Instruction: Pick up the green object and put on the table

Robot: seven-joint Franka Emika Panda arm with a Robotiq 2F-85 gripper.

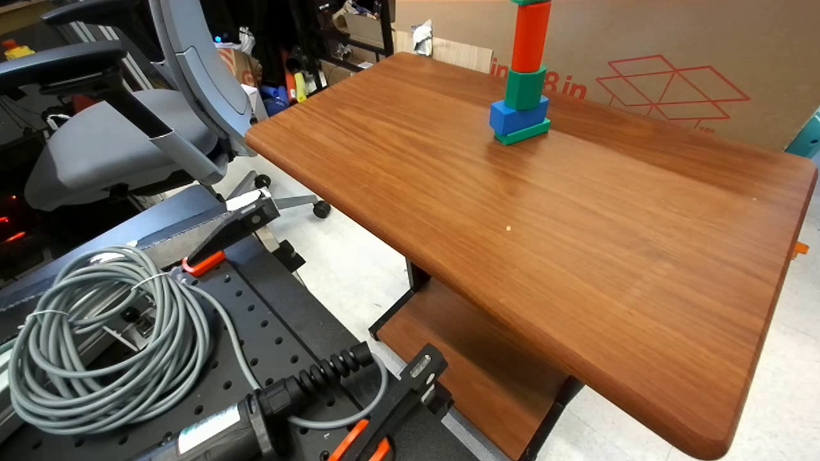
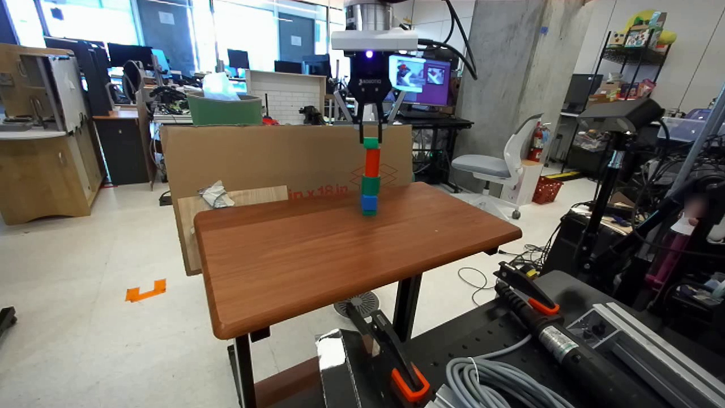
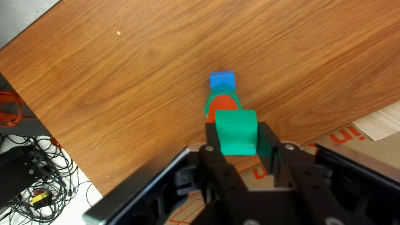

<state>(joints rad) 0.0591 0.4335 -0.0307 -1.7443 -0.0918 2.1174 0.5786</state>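
Our gripper (image 2: 371, 141) pinches the green block (image 3: 236, 132), which appears seated on the red column (image 2: 372, 163). We should lift it vertically and slowly, keeping the tower (image 1: 525, 89) below undisturbed, then lower it level onto the table (image 1: 576, 250). We see it smooth-faced, bright green and roughly cube-shaped

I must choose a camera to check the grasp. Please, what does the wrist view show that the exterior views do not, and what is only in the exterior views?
Only the wrist view: the screw heads of the gripper, and the small green block close up from above.

Only the exterior views: the coiled cable and the lower shelf, in both; a lit monitor, in an exterior view.

Shared by all: the table, red column, blue block and cardboard. The fingers beside the small green block: wrist view and an exterior view.
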